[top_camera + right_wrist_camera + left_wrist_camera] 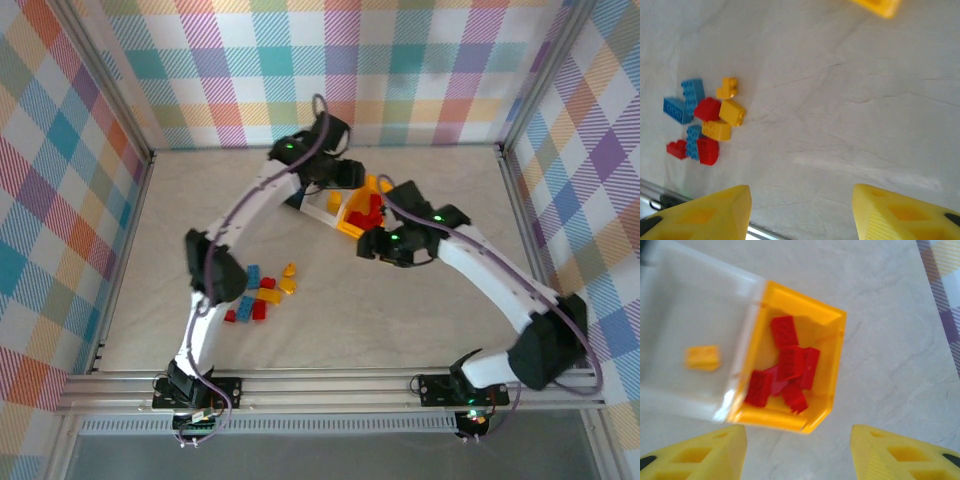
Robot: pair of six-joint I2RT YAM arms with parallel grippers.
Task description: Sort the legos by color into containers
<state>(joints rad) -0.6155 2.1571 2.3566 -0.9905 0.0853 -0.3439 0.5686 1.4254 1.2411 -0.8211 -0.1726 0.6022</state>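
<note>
The yellow-orange container (805,300) holds several red legos (790,362). Joined to its left is the white container (700,285), with one yellow lego (702,357) inside. My left gripper (797,450) hovers open over these bins with nothing between its fingers. In the top view the left gripper (340,175) sits above the containers (350,228), and its arm covers the row's far end. A loose pile of red, yellow and blue legos (260,295) lies on the table. My right gripper (800,210) is open and empty, up off the table to the right of that pile (705,120).
A metal rail (330,385) runs along the table's near edge, and it also shows as the rail (655,192) just below the pile. Plaid walls (70,200) close in the left, back and right sides. Bare table lies between the pile and the right gripper (375,245).
</note>
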